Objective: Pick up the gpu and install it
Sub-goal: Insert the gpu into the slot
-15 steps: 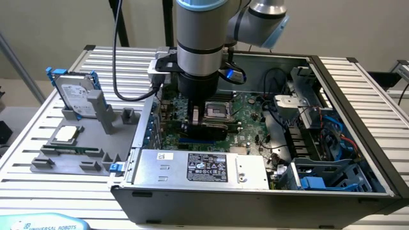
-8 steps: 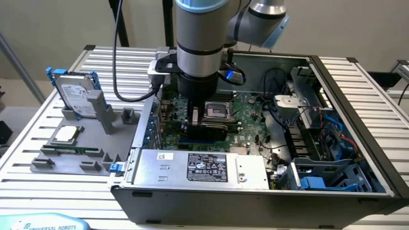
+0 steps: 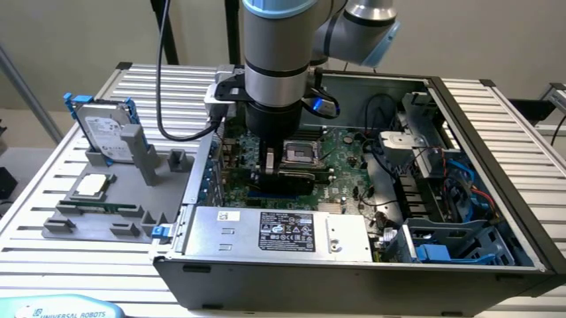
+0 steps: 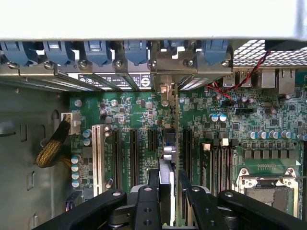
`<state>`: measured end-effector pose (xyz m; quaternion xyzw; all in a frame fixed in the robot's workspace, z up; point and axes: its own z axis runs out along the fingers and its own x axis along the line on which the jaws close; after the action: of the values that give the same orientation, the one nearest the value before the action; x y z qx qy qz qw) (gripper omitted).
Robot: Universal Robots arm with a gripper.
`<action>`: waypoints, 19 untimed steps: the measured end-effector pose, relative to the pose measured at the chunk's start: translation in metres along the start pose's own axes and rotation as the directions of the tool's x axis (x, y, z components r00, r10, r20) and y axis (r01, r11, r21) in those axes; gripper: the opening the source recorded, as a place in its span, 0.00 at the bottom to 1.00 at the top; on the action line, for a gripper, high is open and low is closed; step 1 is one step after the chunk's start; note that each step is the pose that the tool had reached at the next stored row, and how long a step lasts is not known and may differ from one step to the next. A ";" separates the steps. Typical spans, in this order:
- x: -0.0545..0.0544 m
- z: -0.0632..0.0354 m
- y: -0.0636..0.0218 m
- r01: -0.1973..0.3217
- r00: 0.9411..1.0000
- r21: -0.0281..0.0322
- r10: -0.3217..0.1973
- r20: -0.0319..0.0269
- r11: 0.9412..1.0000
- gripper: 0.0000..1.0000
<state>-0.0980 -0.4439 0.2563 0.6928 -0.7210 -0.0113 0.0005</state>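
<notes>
Tool (image 4: 168, 191) fingers pinch the gpu (image 4: 169, 143) edge-on, standing over a motherboard (image 4: 134, 115) slot inside the open case (image 3: 495, 172) mid-table. I'd keep it vertical, bracket lined with the rear opening, press evenly.

- The end effector (image 4: 169, 194) is down inside the open computer case (image 3: 495, 132), and its arm (image 3: 274, 59) fills the room above the main board (image 3: 340, 149).
- Its fingers (image 4: 147, 203) stand on either side of the thin card (image 4: 169, 158), which is edge-on between rows of slots (image 4: 117, 158); little room remains on either side.
- The card's metal bracket (image 4: 175, 64) meets the rear wall, beside blue clips (image 4: 96, 50).
- The power supply (image 3: 278, 232) blocks the near side; a drive cage (image 3: 442, 165) and cables (image 3: 389, 179) crowd the exterior view's right.
- Outside, the slatted surface (image 3: 53, 172) has open stretches around a grey holder (image 3: 115, 212) carrying a hard drive (image 3: 105, 136).
</notes>
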 end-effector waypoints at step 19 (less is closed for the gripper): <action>-0.001 0.0008 0.0001 0.000 1.000 0.000 0.000 -0.008 1.000 0.27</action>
<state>-0.0980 -0.4431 0.2555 0.6928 -0.7211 -0.0085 0.0032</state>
